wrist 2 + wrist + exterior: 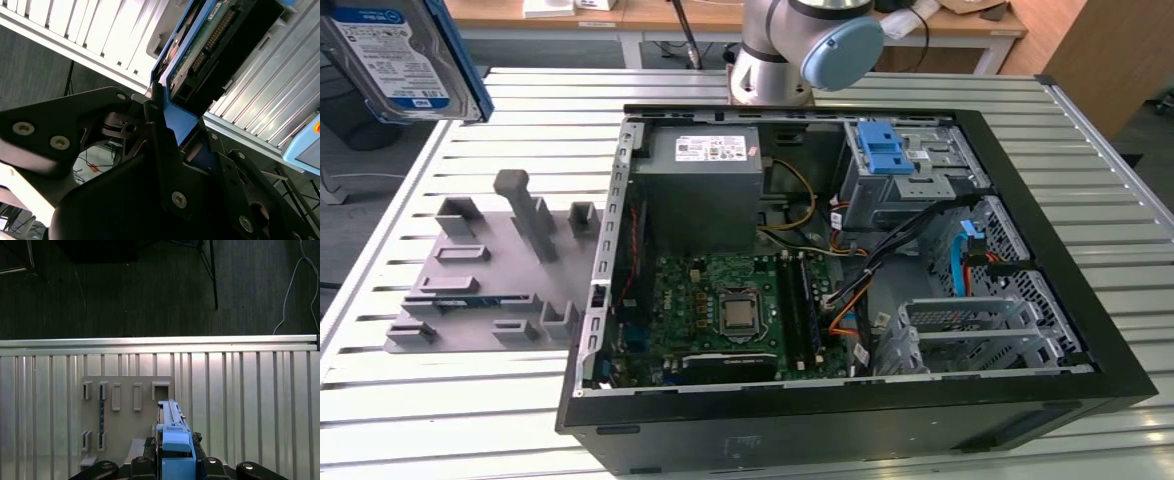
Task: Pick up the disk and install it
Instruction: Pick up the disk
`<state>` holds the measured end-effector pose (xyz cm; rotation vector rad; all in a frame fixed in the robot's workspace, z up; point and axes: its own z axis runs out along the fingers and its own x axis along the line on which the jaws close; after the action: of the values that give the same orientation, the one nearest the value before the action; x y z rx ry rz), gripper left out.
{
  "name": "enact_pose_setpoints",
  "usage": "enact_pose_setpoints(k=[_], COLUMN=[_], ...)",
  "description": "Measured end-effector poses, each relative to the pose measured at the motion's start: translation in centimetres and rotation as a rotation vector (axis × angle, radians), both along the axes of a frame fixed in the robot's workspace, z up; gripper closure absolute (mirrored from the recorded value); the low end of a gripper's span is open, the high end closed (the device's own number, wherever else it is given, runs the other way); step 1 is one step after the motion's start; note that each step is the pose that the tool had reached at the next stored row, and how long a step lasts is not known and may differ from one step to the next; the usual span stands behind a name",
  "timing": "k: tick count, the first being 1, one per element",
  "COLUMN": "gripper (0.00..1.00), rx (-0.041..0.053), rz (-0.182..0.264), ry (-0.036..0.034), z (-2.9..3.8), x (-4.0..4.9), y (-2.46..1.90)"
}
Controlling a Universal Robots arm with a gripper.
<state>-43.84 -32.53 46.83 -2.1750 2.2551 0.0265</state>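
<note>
Disk: aloft, at 10 o'clock from case in exterior view.
Gripper: fingers clamped on disk's blue-framed edge.
Rack: grey, at case's 9 o'clock.

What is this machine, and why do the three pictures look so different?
It is a robot arm with a gripper, a kind of metal hand. The exterior view comes from a camera off the arm. It shows a metal table with an open computer and a grey holder with slots beside it. Both wrist views come from cameras riding on the arm, so they look along the hand. The gripper is shut on the disk, a silver computer part with a blue frame, and holds it in the air above the table. The disk is not in the computer yet.
</note>
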Motion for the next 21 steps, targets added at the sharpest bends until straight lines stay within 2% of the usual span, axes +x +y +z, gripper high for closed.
enact_pose_setpoints(k=[5, 13, 21], gripper=[0.64, 0.64, 0.64], rx=[0.0000, -0.0001, 0.0000], rz=[0.000, 0.000, 0.000], ry=[-0.0006, -0.0004, -0.0005], z=[0.55, 0.58, 0.58], x=[0.00, 0.14, 0.69], y=[0.00, 0.00, -0.38])
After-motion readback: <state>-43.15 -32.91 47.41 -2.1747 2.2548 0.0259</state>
